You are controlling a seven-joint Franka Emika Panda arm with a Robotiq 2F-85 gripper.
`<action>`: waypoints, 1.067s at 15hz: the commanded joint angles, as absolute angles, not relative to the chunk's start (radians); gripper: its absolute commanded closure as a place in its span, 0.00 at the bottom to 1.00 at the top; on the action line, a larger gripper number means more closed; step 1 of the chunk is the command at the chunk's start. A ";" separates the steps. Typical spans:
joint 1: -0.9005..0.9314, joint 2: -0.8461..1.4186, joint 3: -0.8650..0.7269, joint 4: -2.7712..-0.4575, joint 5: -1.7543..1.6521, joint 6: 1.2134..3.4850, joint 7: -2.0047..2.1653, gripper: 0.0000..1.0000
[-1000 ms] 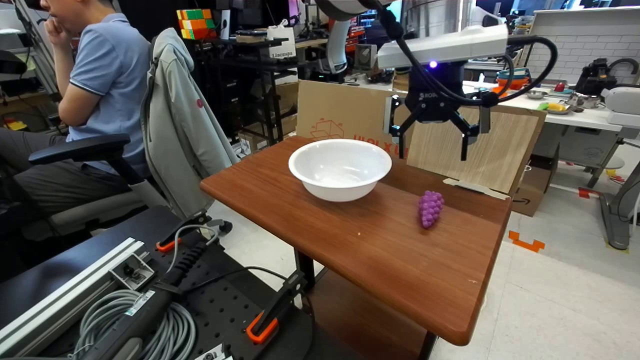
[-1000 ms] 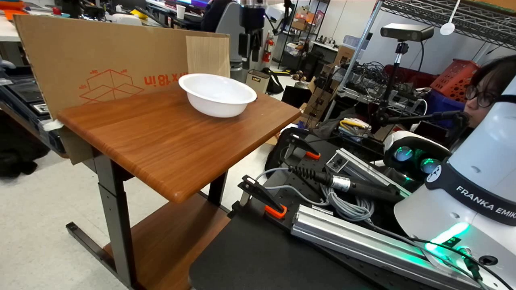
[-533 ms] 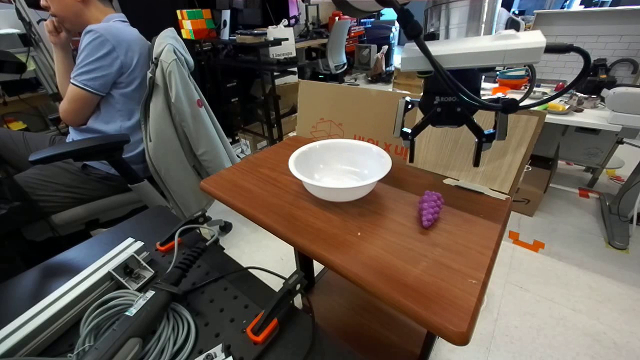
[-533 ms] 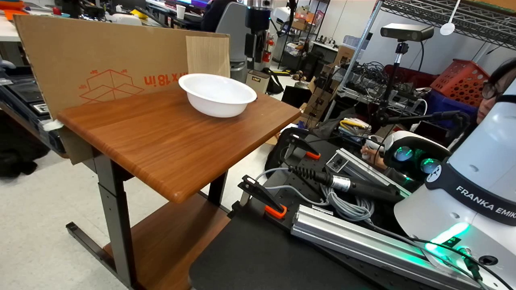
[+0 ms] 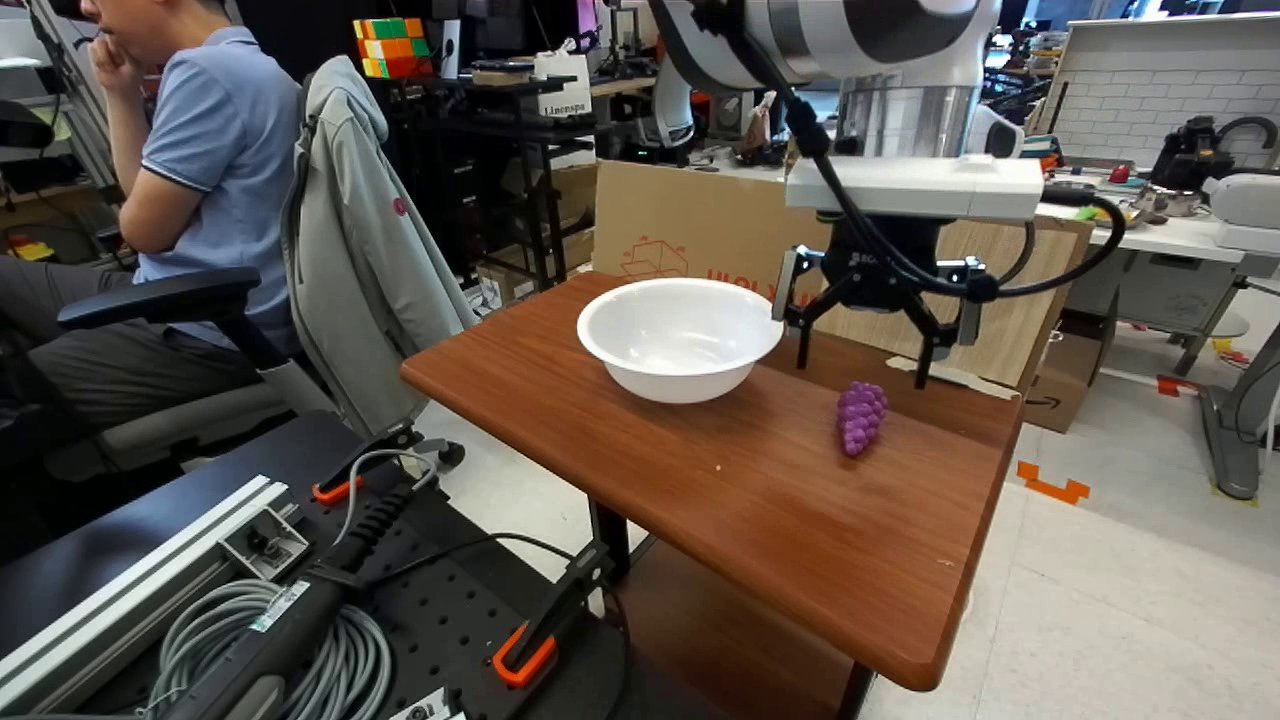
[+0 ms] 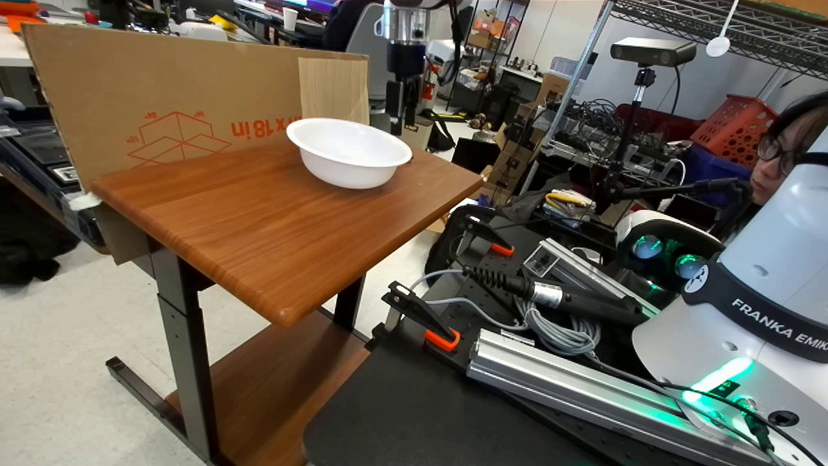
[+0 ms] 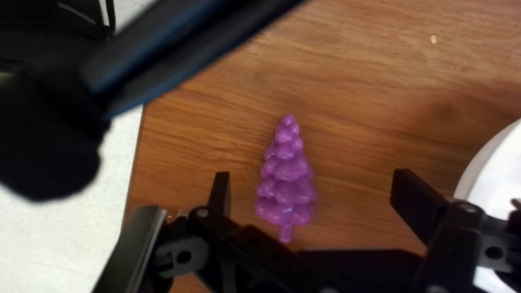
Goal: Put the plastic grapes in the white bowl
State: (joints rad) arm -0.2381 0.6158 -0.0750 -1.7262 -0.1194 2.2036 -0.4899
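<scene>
The purple plastic grapes [image 5: 861,418] lie on the brown table, to the right of the white bowl [image 5: 680,345] in an exterior view. The bowl stands upright and looks empty there; it also shows in an exterior view [image 6: 349,155], where the grapes are mostly or wholly hidden behind it. My gripper [image 5: 862,370] is open and empty, pointing down above the table, slightly behind and above the grapes. It also shows in an exterior view [image 6: 402,124]. In the wrist view the grapes [image 7: 286,175] lie between the open fingers [image 7: 311,177], nearer the left finger, stem toward the gripper. The bowl's edge [image 7: 480,162] shows at the right.
The table [image 5: 760,520] has a cardboard sheet [image 5: 690,215] standing along its back edge, behind the gripper. A black bench [image 6: 414,401] with clamps and coiled cable stands near the table. A person [image 5: 215,150] sits beyond the table's far left.
In the exterior views my gripper first shifted slightly to the right, then came down and back left, closer to the table and grapes. It stayed open. The grapes and bowl have not moved.
</scene>
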 commanded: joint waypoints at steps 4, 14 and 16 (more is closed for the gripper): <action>-0.275 0.793 -0.030 -1.521 -0.049 2.093 -0.507 0.00; -0.313 0.918 -0.026 -1.326 -0.016 1.973 -0.493 0.59; -0.322 0.909 -0.024 -1.319 -0.012 1.964 -0.495 0.74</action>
State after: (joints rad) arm -0.2954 0.8669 -0.0451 -1.3974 -0.0449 2.0166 -0.4897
